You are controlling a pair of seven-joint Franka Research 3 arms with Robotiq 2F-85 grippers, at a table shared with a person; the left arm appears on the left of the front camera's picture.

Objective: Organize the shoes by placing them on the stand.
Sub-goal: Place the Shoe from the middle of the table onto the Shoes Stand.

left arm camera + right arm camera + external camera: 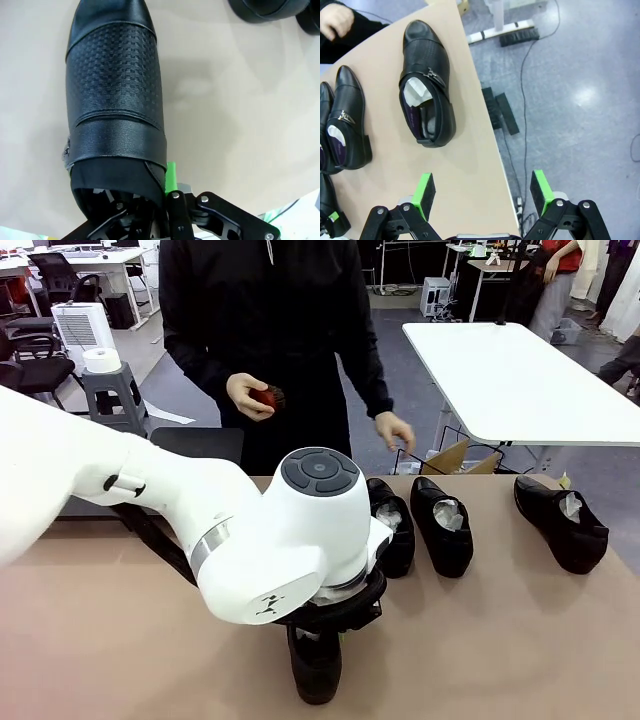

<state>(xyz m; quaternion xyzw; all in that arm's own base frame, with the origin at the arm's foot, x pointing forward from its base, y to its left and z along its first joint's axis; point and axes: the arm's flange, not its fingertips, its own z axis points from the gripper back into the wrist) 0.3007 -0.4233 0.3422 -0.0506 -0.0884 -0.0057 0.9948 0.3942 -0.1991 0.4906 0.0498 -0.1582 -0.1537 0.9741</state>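
My left gripper is shut on the heel rim of a black shoe near the table's front edge, under the big white wrist. In the left wrist view, one green pad presses the outside of this shoe's collar and the other finger is hidden inside it. Three more shoes lie further back: two side by side and one at the right. A flat black platform, likely the stand, shows at the far left behind the arm. My right gripper stands open over the table's right edge, near a shoe.
A person stands at the far side holding a reddish brush, the other hand hanging near the shoes. The tan table has free room at front right. Beyond its right edge the floor drops away, with cables.
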